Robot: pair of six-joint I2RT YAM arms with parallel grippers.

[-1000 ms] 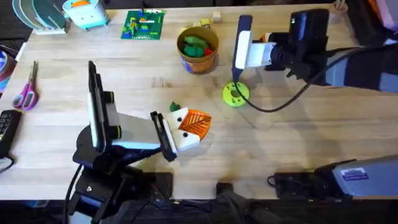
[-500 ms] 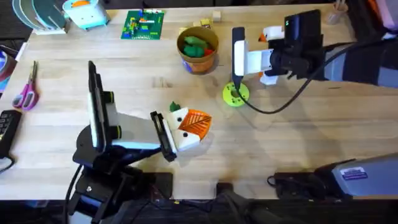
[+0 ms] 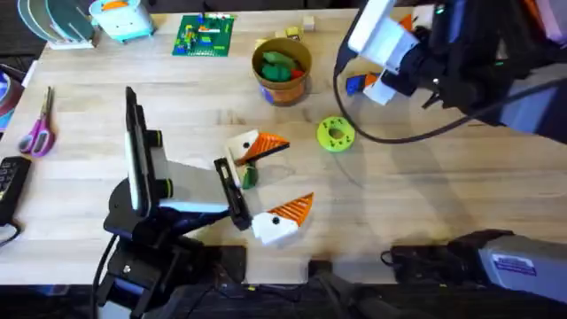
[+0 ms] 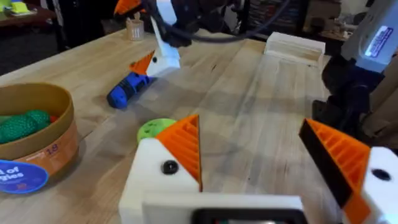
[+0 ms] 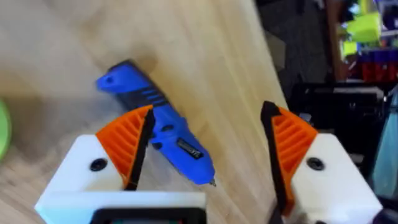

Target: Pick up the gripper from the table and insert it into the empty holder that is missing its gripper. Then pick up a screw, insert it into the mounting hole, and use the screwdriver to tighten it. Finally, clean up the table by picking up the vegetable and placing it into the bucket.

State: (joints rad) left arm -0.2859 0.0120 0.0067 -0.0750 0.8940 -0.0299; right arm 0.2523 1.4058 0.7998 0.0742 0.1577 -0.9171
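The blue screwdriver lies flat on the table behind the lime disc, also seen as the screwdriver and the screwdriver. My right gripper hangs open above it, gripper holding nothing. The left gripper stands open near the table's middle, gripper with its orange pads wide apart. A small dark green piece, probably the vegetable, lies between its fingers close to the wrist. The orange bucket holds green toys; it shows as the bucket. The loose gripper, holder and screw are out of view.
A lime green disc with holes sits right of centre. Pink scissors lie at the left edge. A green brick plate and a light blue object stand at the back. A black cable trails from the right arm.
The right gripper rose back-right. The left gripper went from shut to open.
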